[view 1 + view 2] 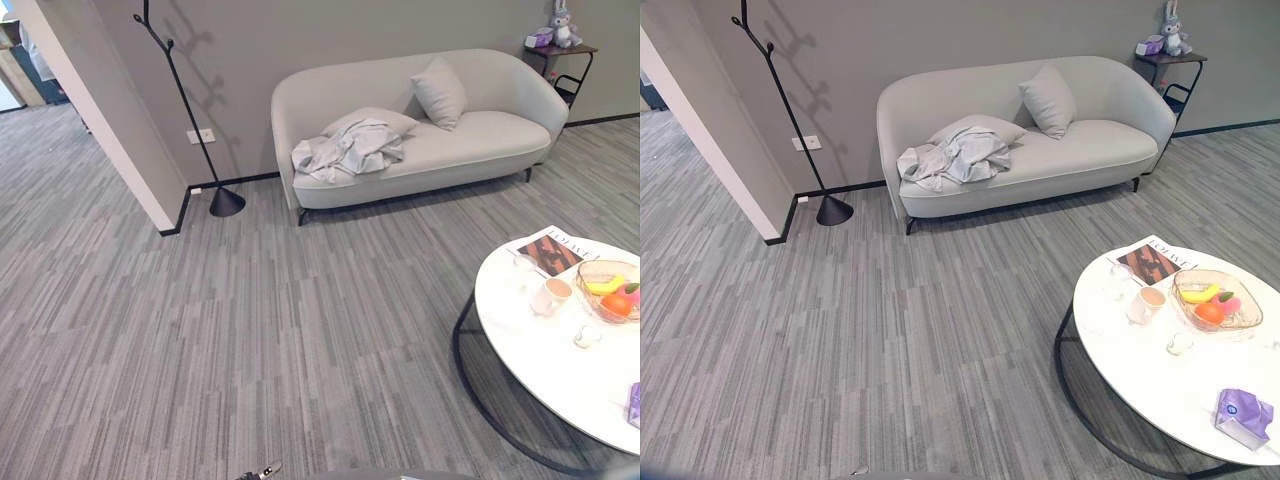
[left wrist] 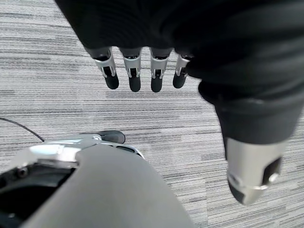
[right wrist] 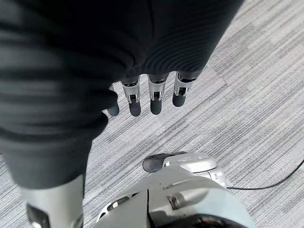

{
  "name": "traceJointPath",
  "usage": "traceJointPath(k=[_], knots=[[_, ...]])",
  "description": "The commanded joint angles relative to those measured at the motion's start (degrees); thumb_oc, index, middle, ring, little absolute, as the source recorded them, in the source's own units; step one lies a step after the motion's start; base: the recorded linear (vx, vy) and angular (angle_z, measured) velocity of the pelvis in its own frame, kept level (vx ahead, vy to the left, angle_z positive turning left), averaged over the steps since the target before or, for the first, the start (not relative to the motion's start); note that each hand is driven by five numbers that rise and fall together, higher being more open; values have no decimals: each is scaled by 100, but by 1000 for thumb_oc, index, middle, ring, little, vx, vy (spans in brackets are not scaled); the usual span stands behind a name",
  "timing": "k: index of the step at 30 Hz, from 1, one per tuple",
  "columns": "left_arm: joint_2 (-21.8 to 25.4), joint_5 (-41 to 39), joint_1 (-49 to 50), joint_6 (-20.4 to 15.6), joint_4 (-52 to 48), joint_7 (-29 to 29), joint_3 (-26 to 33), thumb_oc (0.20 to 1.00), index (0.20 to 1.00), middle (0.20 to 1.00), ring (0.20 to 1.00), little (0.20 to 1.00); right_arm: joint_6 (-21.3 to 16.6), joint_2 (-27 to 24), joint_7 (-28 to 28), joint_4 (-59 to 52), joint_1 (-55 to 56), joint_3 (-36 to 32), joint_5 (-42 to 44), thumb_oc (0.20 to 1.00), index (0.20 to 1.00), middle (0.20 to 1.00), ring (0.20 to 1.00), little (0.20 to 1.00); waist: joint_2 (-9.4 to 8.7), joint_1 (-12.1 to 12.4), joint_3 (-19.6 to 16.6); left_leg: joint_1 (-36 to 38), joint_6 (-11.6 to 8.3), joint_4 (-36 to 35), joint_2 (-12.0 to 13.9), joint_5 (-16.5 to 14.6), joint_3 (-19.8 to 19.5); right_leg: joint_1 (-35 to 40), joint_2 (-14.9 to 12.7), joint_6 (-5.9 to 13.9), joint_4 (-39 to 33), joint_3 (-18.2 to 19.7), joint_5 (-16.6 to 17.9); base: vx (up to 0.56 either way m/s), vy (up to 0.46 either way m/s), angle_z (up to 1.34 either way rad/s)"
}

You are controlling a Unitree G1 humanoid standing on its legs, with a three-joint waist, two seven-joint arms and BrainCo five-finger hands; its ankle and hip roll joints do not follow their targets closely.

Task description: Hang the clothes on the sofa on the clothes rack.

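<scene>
My left robot hand (image 2: 142,71) and right robot hand (image 3: 152,97) hang released over carpet (image 1: 250,340); clothes (image 1: 348,150) drape the far sofa's (image 1: 480,135) left edge, right of the clothes rack (image 1: 190,110).

Clothes (image 1: 348,148) sit on the sofa (image 1: 500,130) way ahead of my hands, rack (image 1: 190,110) to its left, table (image 1: 560,370) right.

A crumpled pale grey garment (image 1: 345,150) lies heaped on the left end of the light grey sofa (image 1: 480,135), partly over a cushion. Further left, the black clothes rack (image 1: 190,110) stands bare against the far wall.
</scene>
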Motion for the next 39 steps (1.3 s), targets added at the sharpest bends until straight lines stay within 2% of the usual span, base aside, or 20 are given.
traceJointPath(k=[1, 3, 6, 8, 10, 12, 14, 16, 20, 24, 26, 28, 29, 30, 32, 33, 35, 36, 37, 39], knots=[[-368, 197, -359, -62, 408, -57, -157, 1000, 1000, 1000, 1000, 1000, -48, 58, -7, 457, -330, 139, -187, 1000, 1000, 1000, 1000, 1000, -63, -112, -52, 264, -434, -105, 413, -81, -266, -67, -288, 332, -119, -14, 217, 36, -64, 0], [-362, 171, -384, -69, 388, -45, -163, 1000, 1000, 1000, 1000, 1000, -55, 23, -8, 474, -350, 144, -206, 1000, 1000, 1000, 1000, 1000, -58, -105, -18, 298, -459, -105, 448, -55, -273, -63, -231, 295, -119, 6, 177, 32, -173, -2], [-318, -32, -443, -105, 243, 42, -130, 1000, 1000, 1000, 1000, 1000, -120, -42, -105, 451, -459, 203, -358, 1000, 1000, 1000, 1000, 1000, -137, -36, 204, -213, -559, 1025, 605, -158, -412, -54, -119, 122, -119, 80, 81, -20, -200, -11], [-275, -152, -496, -136, 120, 100, -114, 1000, 1000, 1000, 1000, 1000, -192, -51, -204, 308, -501, 344, -567, 1000, 1000, 1000, 1000, 1000, -184, 30, 409, -832, -635, 2199, 653, 288, -639, 7, -25, -19, -119, 110, 51, -29, -213, -43], [-216, -353, -548, -179, -81, 197, -84, 1000, 1000, 1000, 1000, 1000, -224, -100, -274, -109, -536, 731, -1001, 1000, 1000, 1000, 1000, 1000, -284, 169, 725, -1718, -576, 3691, 451, 1104, -1126, 143, -5, -194, -119, 128, 25, 3, -228, -22], [-205, -391, -566, -185, -74, 213, -71, 1000, 1000, 1000, 1000, 1000, -221, -126, -300, -223, -560, 849, -1114, 1000, 1000, 1000, 1000, 1000, -296, 193, 767, -2011, -529, 3837, 356, 1079, -1128, 162, 0, -221, -119, 124, 1, 111, -86, -22], [-177, -415, -519, -167, 42, 188, 25, 1000, 1000, 1000, 1000, 1000, -235, -157, -288, -354, -582, 960, -1156, 1000, 1000, 1000, 1000, 1000, -298, 348, 746, -2374, -432, 3437, 149, 890, -888, 278, 50, -196, -112, 235, -129, 288, -62, -16], [-145, -372, -324, -123, 273, 185, 242, 1000, 1000, 1000, 1000, 1000, -284, -135, -209, -665, -569, 1028, -999, 1000, 1000, 1000, 1000, 1000, -208, 546, 610, -2507, -325, 2002, 95, 835, -488, 466, 158, -133, -93, 357, -404, 399, 5, -10], [-71, -280, -154, -86, 435, 185, 470, 1000, 1000, 1000, 1000, 1000, -344, -121, -182, -1164, -717, 1241, -1000, 1000, 1000, 1000, 1000, 1000, -85, 916, 594, -2869, -442, 134, -158, 1436, -407, 959, 363, -159, 39, 707, -873, 426, -5, -24], [-2, -260, -36, -55, 510, 212, 650, 1000, 1000, 1000, 1000, 1000, -332, -60, -190, -1538, -934, 1411, -1155, 1000, 1000, 1000, 1000, 1000, -137, 1153, 486, -3060, -438, -105, -175, 1481, -295, 1274, 376, -148, 108, 1080, -1099, 595, 18, -50], [138, -124, 140, -55, 643, 208, 915, 1000, 1000, 1000, 1000, 1000, -324, 55, -68, -1870, -1012, 1563, -1416, 1000, 1000, 1000, 1000, 1000, -340, 1388, 163, -2815, -265, -25, -192, 1782, -323, 1503, 258, -8, 444, 1274, -1217, 872, 62, -74], [187, -104, 160, -47, 667, 230, 952, 1000, 1000, 1000, 1000, 1000, -326, 90, -45, -1856, -1009, 1618, -1499, 1000, 1000, 1000, 1000, 1000, -486, 1483, 90, -2769, -171, 122, -283, 1723, -315, 1462, 104, 143, 743, 1215, -968, 489, 34, -48], [205, -160, 153, -40, 712, 241, 1009, 1000, 1000, 1000, 1000, 1000, -328, 116, -1, -1780, -1015, 1681, -1642, 1000, 1000, 1000, 1000, 1000, -664, 1594, 63, -2724, -18, 345, -430, 1557, -258, 1353, -141, 470, 1328, 1073, -180, 408, 50, -93], [245, -140, 124, -41, 673, 241, 1013, 1000, 1000, 1000, 1000, 1000, -300, 117, 34, -1771, -987, 1709, -1722, 1000, 1000, 1000, 1000, 1000, -715, 1631, 52, -2600, 95, 453, -471, 1390, -234, 1168, -282, 723, 1909, 969, 175, 606, 81, -94], [317, -214, 5, -78, 474, 281, 937, 1000, 1000, 1000, 1000, 1000, -320, 144, -7, -1707, -982, 1717, -1772, 1000, 1000, 1000, 1000, 1000, -694, 1629, 39, -2259, 337, 628, -577, 1062, -252, 612, -521, 1061, 3368, 703, 1554, 555, 135, -34], [338, -209, -61, -97, 364, 323, 866, 1000, 1000, 1000, 1000, 1000, -308, 119, -7, -1718, -982, 1703, -1780, 1000, 1000, 1000, 1000, 1000, -577, 1544, 21, -2010, 429, 565, -591, 908, -284, 319, -625, 964, 3840, 466, 1660, 563, 200, 17], [334, -286, -254, -125, 157, 393, 701, 1000, 1000, 1000, 1000, 1000, -320, 106, -79, -1912, -1013, 1720, -1724, 1000, 1000, 1000, 1000, 1000, -297, 1213, 103, -1311, 520, 309, -567, 752, -618, -587, -654, 671, 4484, 220, 1018, 632, 93, 47], [347, -293, -411, -201, -102, 447, 525, 1000, 1000, 1000, 1000, 1000, -352, 32, -91, -2345, -957, 1749, -1669, 1000, 1000, 1000, 1000, 1000, -180, 829, 182, -728, 476, 174, -590, 528, -958, -1110, -692, 500, 3856, -21, 506, 536, -39, 80], [345, -293, -410, -201, -103, 448, 526, 1000, 1000, 1000, 1000, 1000, -351, 29, -91, -2347, -956, 1750, -1669, 1000, 1000, 1000, 1000, 1000, -166, 816, 177, -732, 473, 175, -577, 530, -974, -1097, -678, 495, 3829, -41, 521, 780, -200, 129], [362, -18, -596, -282, -351, 529, 259, 1000, 1000, 1000, 1000, 1000, -362, -207, -127, -2962, -873, 1670, -1620, 1000, 1000, 1000, 1000, 1000, -239, 406, 318, -165, 320, 204, -660, 96, -1462, -1451, -593, 485, 1512, 245, 651, 684, -262, 128]])
